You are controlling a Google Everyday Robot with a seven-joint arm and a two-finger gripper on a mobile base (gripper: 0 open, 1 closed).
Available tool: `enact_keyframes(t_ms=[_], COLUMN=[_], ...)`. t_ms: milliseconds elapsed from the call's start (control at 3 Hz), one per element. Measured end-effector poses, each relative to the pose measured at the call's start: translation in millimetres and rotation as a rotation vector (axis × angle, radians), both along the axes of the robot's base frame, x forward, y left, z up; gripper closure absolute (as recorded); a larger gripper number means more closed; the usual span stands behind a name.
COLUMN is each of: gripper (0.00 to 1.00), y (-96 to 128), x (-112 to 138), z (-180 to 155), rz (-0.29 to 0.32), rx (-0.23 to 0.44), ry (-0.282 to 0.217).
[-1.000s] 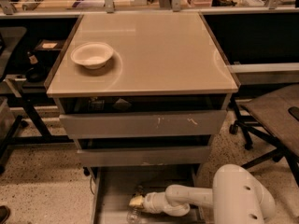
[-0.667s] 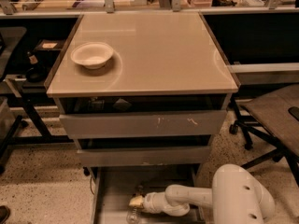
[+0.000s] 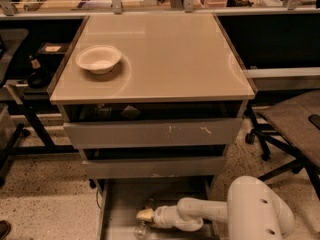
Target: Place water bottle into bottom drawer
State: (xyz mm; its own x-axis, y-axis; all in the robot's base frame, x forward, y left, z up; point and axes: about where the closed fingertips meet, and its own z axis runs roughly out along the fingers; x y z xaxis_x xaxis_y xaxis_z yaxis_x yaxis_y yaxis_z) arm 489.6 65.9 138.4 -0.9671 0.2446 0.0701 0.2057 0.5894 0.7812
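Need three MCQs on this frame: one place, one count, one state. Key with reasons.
1. Where is the white bowl?
A) on the floor
B) left part of the tabletop
C) on the chair

2. How many grey drawers are there?
A) two
B) five
C) three

3. The bottom drawer is:
A) pulled open
B) shut
C) removed

Key:
1 B, it sits on the top's left part.
2 C, two fronts above the open tray.
3 A, the gripper is over its floor, beside the water bottle.
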Motion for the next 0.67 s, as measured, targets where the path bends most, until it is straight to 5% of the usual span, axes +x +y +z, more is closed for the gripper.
enact_keyframes(t_ms=[333, 667], gripper=[0.0, 0.0], y=[0.1, 0.1], x=[-0.1, -0.1], z=[0.0, 0.0], rz=[0.0, 0.0], rx=[0.0, 0.0], ry=[0.0, 0.0])
